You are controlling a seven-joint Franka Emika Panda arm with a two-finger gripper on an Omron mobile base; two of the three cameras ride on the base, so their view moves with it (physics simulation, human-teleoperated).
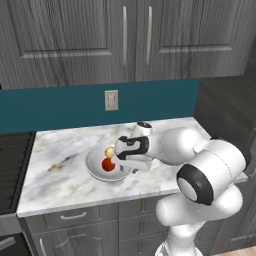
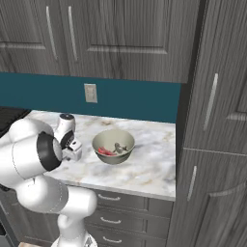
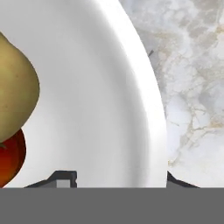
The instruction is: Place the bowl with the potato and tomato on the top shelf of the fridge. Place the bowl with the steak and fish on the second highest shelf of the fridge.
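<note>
A white bowl (image 1: 92, 167) sits on the marble counter (image 1: 55, 150) with a yellowish potato (image 1: 109, 151) and a red tomato (image 1: 107, 164) inside. My gripper (image 1: 126, 167) comes down on its right rim. In the hand view the bowl's rim (image 3: 151, 109) runs between my fingertips, gripper (image 3: 118, 181) open, one finger inside and one outside, potato (image 3: 15, 96) and tomato (image 3: 11, 162) at the left. An olive bowl (image 2: 113, 159) holds the red steak (image 2: 104, 151) and grey fish (image 2: 120, 147), further right on the counter. The fridge shelves are hidden.
A dark stove (image 1: 10, 165) borders the counter on the left. Tall dark panelled doors (image 2: 212, 144) with long handles stand shut at the right end. Upper cabinets (image 1: 125, 40) hang above, and a wall outlet (image 1: 111, 100) sits on the teal backsplash.
</note>
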